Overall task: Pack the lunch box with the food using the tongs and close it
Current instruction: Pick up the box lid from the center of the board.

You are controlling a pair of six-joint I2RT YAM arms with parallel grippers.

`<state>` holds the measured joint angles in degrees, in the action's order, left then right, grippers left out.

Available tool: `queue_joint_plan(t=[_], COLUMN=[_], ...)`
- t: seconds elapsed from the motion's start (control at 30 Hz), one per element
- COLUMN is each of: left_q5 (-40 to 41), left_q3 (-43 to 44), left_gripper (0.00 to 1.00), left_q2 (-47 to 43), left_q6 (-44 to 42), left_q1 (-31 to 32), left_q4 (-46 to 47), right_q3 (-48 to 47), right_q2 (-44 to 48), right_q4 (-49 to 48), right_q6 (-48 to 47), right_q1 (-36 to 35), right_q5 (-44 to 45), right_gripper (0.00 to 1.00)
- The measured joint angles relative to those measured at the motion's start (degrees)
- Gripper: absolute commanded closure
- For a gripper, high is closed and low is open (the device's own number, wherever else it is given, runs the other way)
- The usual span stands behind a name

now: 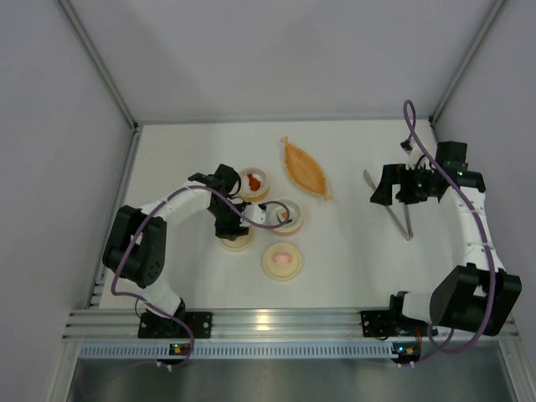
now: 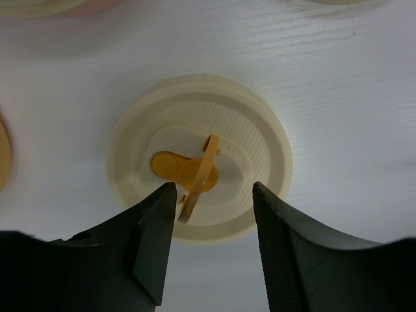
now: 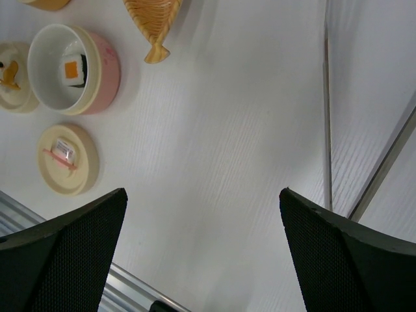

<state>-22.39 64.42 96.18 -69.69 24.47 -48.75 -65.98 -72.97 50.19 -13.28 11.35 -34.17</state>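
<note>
Now the half-spread left claw (image 2: 214,195) straddles the yellow handle (image 2: 181,169) of the cream lid (image 2: 195,107); the right claw (image 3: 203,198) gapes wide.

Tongs (image 1: 400,224) — partly hidden under right tool (image 1: 378,189); boat dish (image 3: 153,18) cut off (top edge, wrist cam).

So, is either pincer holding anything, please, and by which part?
Nothing yet: left pincer flanks the lid's orange tab, not clamped; right pincer open, empty.

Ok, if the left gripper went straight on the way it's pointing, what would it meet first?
Probably the orange handle on the cream lid: it stands right between the left gripper's fingers. How far off is hard to judge.
</note>
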Motion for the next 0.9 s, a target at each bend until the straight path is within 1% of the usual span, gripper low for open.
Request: queue_joint_plan(t=[0.17,0.2,0.27,0.3,0.37,0.4,0.5,0.53,0.57,0.67,0.77,0.87,0.9], left_q5=[-0.07,-0.09,-0.11,-0.09,-0.07,-0.04,0.02,0.09,0.33,1.22,2.25,3.98,5.2], left_q3=[-1.11,-1.11,-1.11,-1.11,-1.11,-1.11,-1.31,-1.79,-2.4,-3.5,-2.69,3.89,8.04], left_gripper=[0.54,0.6,0.67,0.75,0.81,0.86,0.93,0.98,1.0,1.0,1.0,1.0,1.0], left_q2=[0.0,0.0,0.0,0.0,0.0,-0.02,-0.55,-1.36,-2.51,-6.84,-11.26,-11.85,-11.28], left_q6=[-0.26,-0.04,1.29,2.12,3.67,4.31,5.95,6.4,6.62,7.74,10.8,16.5,19.52], left_q1=[0.0,0.0,0.04,0.09,0.17,0.24,0.33,0.33,0.33,0.33,0.33,0.35,0.37], left_q4=[0.87,1.2,2.1,2.49,2.86,2.86,2.78,2.73,2.56,0.66,-2.19,-7.78,-9.62], right_q3=[0.02,0.02,0.02,0.02,0.02,0.04,0.48,0.68,0.74,0.74,0.74,0.74,0.74], right_q2=[-0.72,-0.72,-0.72,-0.7,-0.7,-0.68,-0.39,-0.31,-0.26,-0.22,-0.15,-0.04,0.04], right_q4=[0.02,-0.02,0.0,-0.02,-0.02,-0.04,-0.02,-0.09,0.0,-0.04,-0.07,-0.07,-0.09], right_q6=[0.09,0.11,0.35,0.44,0.5,0.5,0.52,0.55,0.59,0.92,0.94,0.98,1.01], right_q1=[0.0,0.0,0.0,0.0,0.0,0.0,0.0,0.0,0.0,0.0,0.0,0.0,0.0], right_q5=[-0.02,-0.07,-0.15,-0.17,-0.22,-0.22,-0.24,-0.24,-0.22,-0.24,-0.24,-0.26,-0.26], right_gripper=[0.01,0.01,0.01,0.01,0.01,0.01,0.01,0.01,0.01,0.01,0.01,0.01,0.01])
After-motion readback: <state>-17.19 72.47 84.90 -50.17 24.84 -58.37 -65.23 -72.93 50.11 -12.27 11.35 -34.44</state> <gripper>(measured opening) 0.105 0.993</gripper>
